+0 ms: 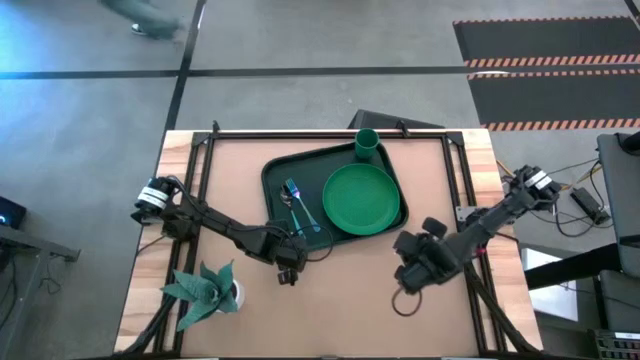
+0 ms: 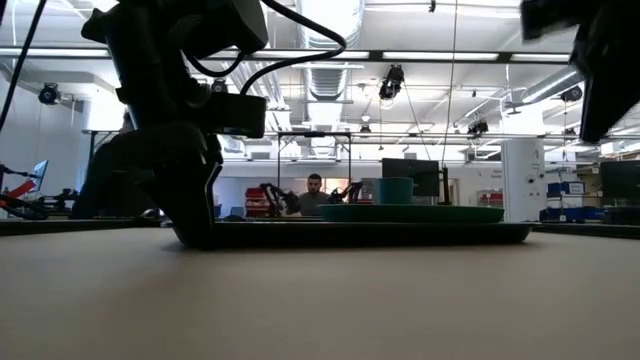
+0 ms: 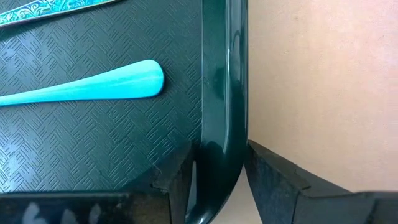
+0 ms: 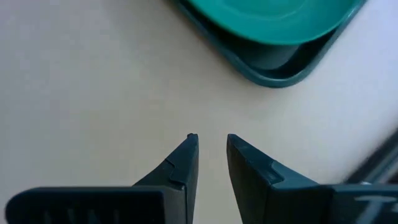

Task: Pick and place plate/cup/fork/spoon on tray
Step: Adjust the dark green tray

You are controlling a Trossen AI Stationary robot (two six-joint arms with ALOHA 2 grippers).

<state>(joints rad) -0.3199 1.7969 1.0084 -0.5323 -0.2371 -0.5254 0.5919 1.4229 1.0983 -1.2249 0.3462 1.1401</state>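
left pincer (image 3: pixel 217 177) astride the tray (image 3: pixel 221 81) rim, fingers slightly parted

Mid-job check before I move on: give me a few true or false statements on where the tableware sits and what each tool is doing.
1. The plate lies on the tray. True.
2. The cup stands on bare table by the plant. False: it is at the tray's far corner.
3. The left tool straddles the tray's rim. True.
4. The right tool holds the spoon. False: it is empty over bare table; the spoon is on the tray.
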